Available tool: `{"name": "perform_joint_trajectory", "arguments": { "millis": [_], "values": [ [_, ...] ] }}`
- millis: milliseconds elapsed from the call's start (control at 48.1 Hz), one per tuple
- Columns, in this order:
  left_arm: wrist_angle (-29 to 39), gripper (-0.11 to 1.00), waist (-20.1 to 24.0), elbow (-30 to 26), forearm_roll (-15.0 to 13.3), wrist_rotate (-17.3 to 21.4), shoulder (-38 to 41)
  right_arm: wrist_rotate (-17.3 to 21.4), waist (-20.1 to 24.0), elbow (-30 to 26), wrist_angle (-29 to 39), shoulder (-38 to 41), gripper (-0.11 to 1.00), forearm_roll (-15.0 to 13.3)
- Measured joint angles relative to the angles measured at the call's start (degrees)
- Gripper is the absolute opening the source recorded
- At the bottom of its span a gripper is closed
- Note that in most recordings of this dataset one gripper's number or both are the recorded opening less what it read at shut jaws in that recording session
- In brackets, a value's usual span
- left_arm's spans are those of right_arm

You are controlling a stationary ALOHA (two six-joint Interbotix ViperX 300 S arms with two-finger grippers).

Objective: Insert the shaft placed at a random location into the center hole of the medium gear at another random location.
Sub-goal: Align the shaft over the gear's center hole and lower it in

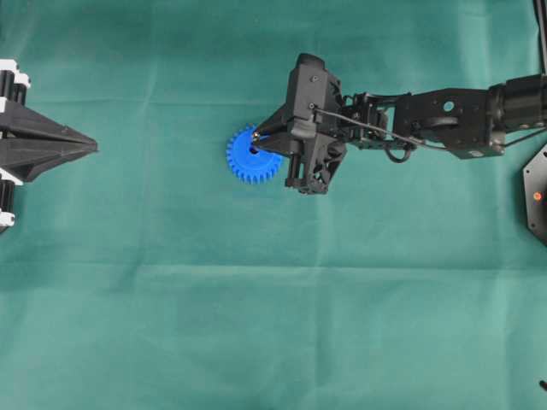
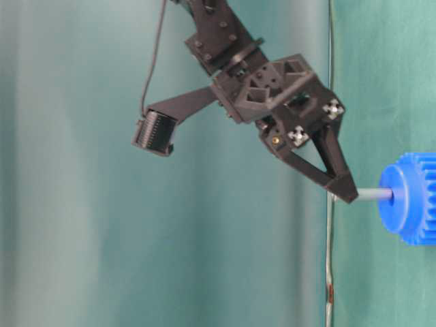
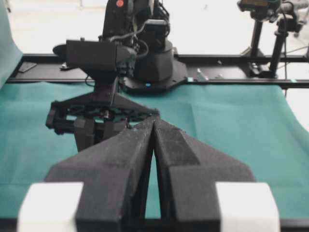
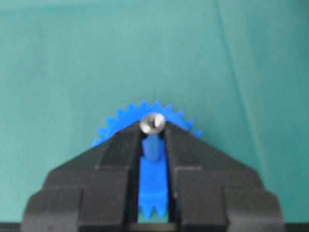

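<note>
The blue medium gear (image 1: 248, 162) lies flat on the green cloth, left of the middle. The silver shaft (image 2: 373, 195) stands upright over the gear's raised hub (image 2: 395, 196), and its lower end meets the hub's middle. The center hole shows from above as a dark spot by the fingertips. My right gripper (image 4: 152, 127) is shut on the shaft's top end, whose shiny face (image 4: 152, 123) shows between the fingertips. The gear (image 4: 120, 122) spreads out below them. From above, the right gripper (image 1: 257, 137) hangs over the gear's upper part. My left gripper (image 1: 92, 147) stays far to the left, shut and holding nothing.
Green cloth covers the whole table. A black mount (image 1: 537, 192) sits at the right edge. In the left wrist view the left gripper (image 3: 153, 122) points at the right arm (image 3: 99, 58). Behind that arm are a black rail (image 3: 231, 79) and camera stands (image 3: 280, 34).
</note>
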Motion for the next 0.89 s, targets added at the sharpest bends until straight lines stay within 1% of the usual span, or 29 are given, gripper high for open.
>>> {"name": "perform_joint_trajectory", "arguments": {
  "millis": [187, 894],
  "values": [
    [0.0, 0.0, 0.0, 0.0, -0.1, 0.0, 0.0, 0.2, 0.3, -0.3, -0.4, 1.4, 0.13, 0.4],
    [0.1, 0.0, 0.0, 0.0, 0.0, 0.0, 0.0, 0.4, 0.3, -0.3, -0.5, 1.2, 0.13, 0.4]
  ]
}}
